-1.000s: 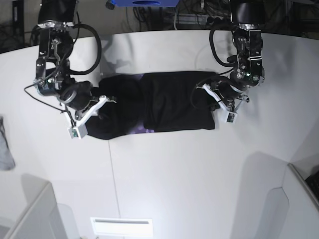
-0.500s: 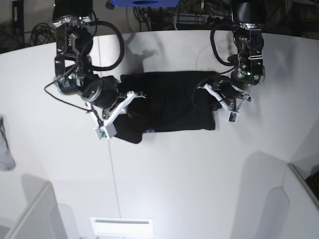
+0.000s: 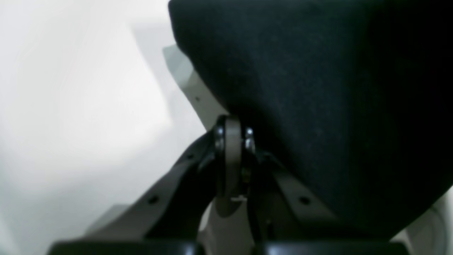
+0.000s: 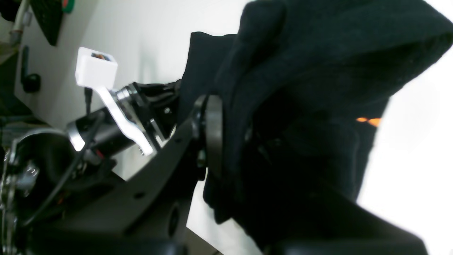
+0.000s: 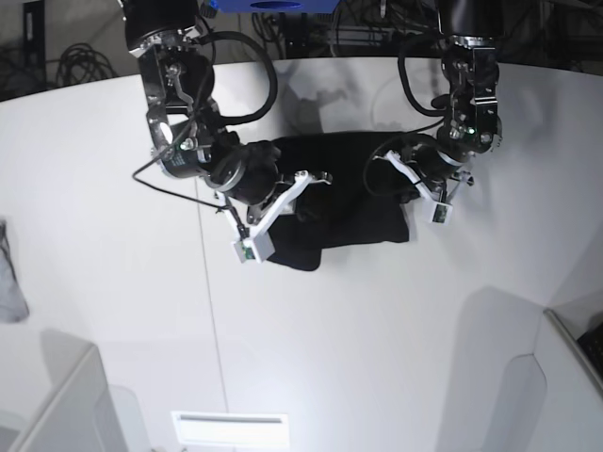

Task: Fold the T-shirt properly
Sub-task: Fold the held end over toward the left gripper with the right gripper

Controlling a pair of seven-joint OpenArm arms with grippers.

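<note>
The black T-shirt (image 5: 363,184) lies bunched and doubled over at the middle of the white table (image 5: 377,330). My right gripper (image 5: 303,195) is shut on a thick fold of the T-shirt (image 4: 318,71) and holds it above the rest of the cloth. The cloth fills the jaws of this gripper (image 4: 230,141), and an orange speck of print (image 4: 368,121) shows. My left gripper (image 5: 403,181) is shut at the shirt's right end. In the left wrist view the T-shirt (image 3: 336,88) drapes against the tips of the left gripper (image 3: 231,138); a pinch cannot be made out.
A small grey cloth (image 5: 9,273) lies at the table's left edge. Cables and a blue object (image 5: 273,5) sit behind the table. White panels stand at the lower right (image 5: 565,377) and lower left (image 5: 57,405).
My right arm has carried the shirt's left end rightward over the middle, so the shirt's outline is now much shorter. The left arm has barely moved.
</note>
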